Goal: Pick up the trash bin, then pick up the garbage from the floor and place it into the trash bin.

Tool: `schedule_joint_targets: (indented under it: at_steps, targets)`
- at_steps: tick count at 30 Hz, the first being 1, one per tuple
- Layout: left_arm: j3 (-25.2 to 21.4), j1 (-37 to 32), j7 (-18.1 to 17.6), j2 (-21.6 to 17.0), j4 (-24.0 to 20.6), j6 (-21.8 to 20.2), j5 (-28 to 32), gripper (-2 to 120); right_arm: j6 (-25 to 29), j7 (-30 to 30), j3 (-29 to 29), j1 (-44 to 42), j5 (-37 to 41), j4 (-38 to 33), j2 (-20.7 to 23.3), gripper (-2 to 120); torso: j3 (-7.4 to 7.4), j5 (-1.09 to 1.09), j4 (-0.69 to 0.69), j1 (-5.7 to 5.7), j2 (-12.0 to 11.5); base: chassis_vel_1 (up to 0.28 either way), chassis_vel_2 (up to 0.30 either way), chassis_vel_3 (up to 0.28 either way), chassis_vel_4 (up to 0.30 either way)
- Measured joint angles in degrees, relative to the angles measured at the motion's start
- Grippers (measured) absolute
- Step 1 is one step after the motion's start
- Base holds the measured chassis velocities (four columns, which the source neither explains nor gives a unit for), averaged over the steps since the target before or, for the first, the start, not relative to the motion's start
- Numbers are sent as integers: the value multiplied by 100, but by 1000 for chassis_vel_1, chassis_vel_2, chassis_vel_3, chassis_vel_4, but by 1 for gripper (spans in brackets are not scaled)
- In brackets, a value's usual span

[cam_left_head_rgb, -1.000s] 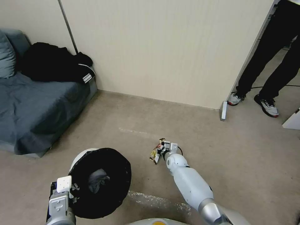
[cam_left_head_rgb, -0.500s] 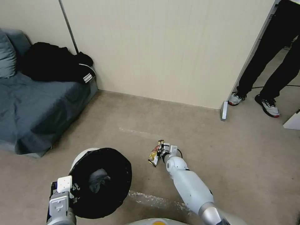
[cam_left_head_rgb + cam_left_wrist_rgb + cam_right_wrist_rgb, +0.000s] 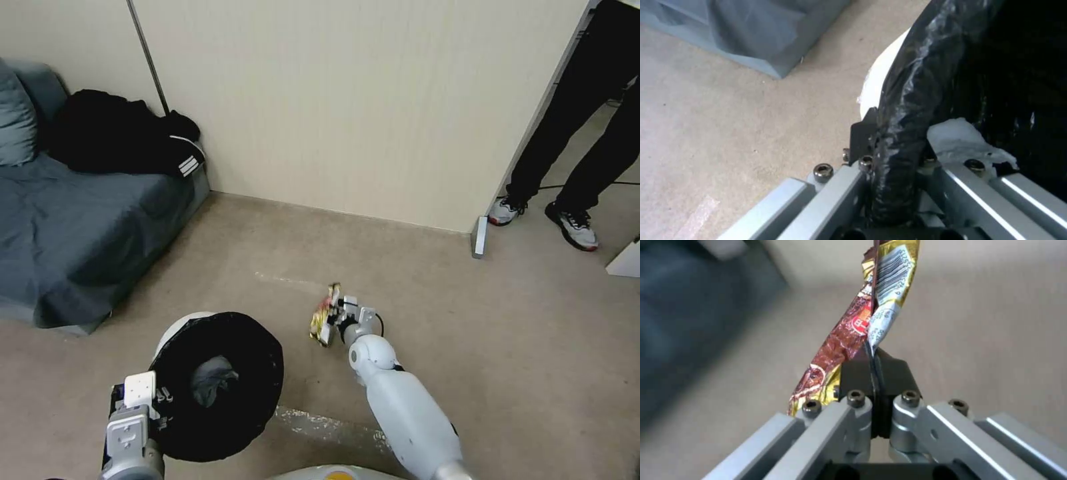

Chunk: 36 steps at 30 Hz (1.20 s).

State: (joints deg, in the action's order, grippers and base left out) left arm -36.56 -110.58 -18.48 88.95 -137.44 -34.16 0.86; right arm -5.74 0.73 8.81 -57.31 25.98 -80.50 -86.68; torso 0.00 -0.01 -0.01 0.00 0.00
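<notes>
Yellow wrapper (image 3: 871, 316) in right gripper (image 3: 873, 373)

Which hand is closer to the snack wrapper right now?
The right. The right hand is shut on the snack wrapper, out ahead and to the right of the trash bin. The left hand is clamped on the bin's rim, well apart from the wrapper.
</notes>
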Motion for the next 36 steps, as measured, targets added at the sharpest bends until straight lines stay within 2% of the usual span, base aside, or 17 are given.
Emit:
schedule_joint_targets:
  at_steps: [1,3,4,5,6,7,10,15,20,25,30,35,36]
  targets:
    - [0,0,0,0,0,0,0,0,0,0,0,0,0,0,0,0,0,0,0,0,0,0,0,0,0]
    - [6,19,3,-15,21,-7,15,0,377,459,-60,-261,-154,-839,158,0,0,2,2,0,0,0,0,0,0]
    - [6,19,3,-15,21,-7,15,0,377,459,-60,-261,-154,-839,158,0,0,2,2,0,0,0,0,0,0]
    - [15,29,3,-25,38,-10,23,0,732,912,-149,-489,-272,-1645,276,0,0,0,1,-1,0,0,0,0,0]
    - [23,35,6,-33,42,-11,30,0,882,1112,-202,-619,-317,-2074,339,0,0,1,1,-1,0,0,0,0,0]
    - [23,35,6,-33,42,-11,30,0,882,1112,-202,-619,-317,-2074,339,0,0,1,1,-1,0,0,0,0,0]
    - [31,40,7,-59,43,-21,57,0,1050,1380,-418,-990,-330,-2999,555,0,0,1,1,0,0,0,0,0,0]
    - [32,50,10,-84,32,-36,88,0,1172,1488,-725,-1399,-402,-3628,821,0,0,1,-1,-1,0,0,0,0,0]
    - [50,55,10,-93,27,-43,105,0,1276,1492,-1079,-1687,-527,-3809,1023,0,0,1,0,-1,0,0,0,0,0]
    - [94,70,12,-104,-2,-56,111,0,1402,1361,-1633,-1769,-841,-3415,1316,0,0,1,1,-1,0,0,0,0,0]
    - [90,67,14,-103,-61,-65,115,0,1492,1352,-1863,-1798,-1067,-3136,1515,0,-1,1,1,-1,0,0,0,0,0]
    - [90,64,14,-98,-78,-68,115,0,1518,1349,-1971,-1823,-1159,-3007,1527,0,0,1,1,0,0,0,0,0,0]
    - [90,64,14,-95,-84,-70,115,0,1532,1348,-1975,-1821,-1190,-2957,1528,0,-1,-5,2,-1,0,0,0,0,0]
